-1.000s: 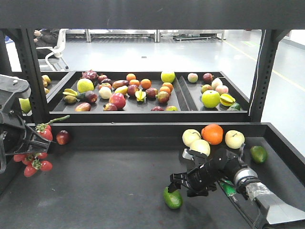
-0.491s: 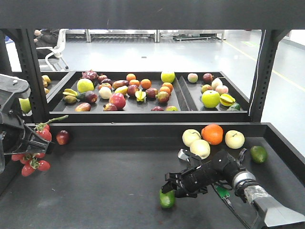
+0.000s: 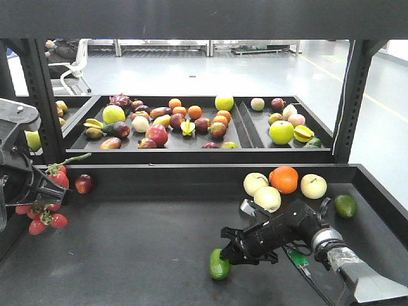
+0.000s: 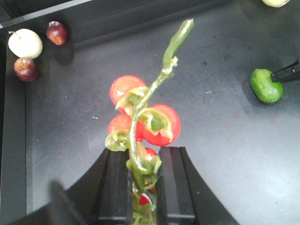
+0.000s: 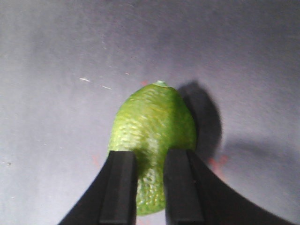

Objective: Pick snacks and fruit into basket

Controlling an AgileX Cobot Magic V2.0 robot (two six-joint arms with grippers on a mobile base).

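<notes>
The right jaws apparently touch the fruit (image 3: 219, 264); bare shelf (image 3: 127, 255) surrounds it.

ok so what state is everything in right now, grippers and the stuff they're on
left gripper, shut on the tomatoes' stem
tomatoes, one bunch on the vine, held by the stem
right gripper, fingers almost together over the green fruit's near end, grip unclear
green fruit, whole, lying on the table
</notes>
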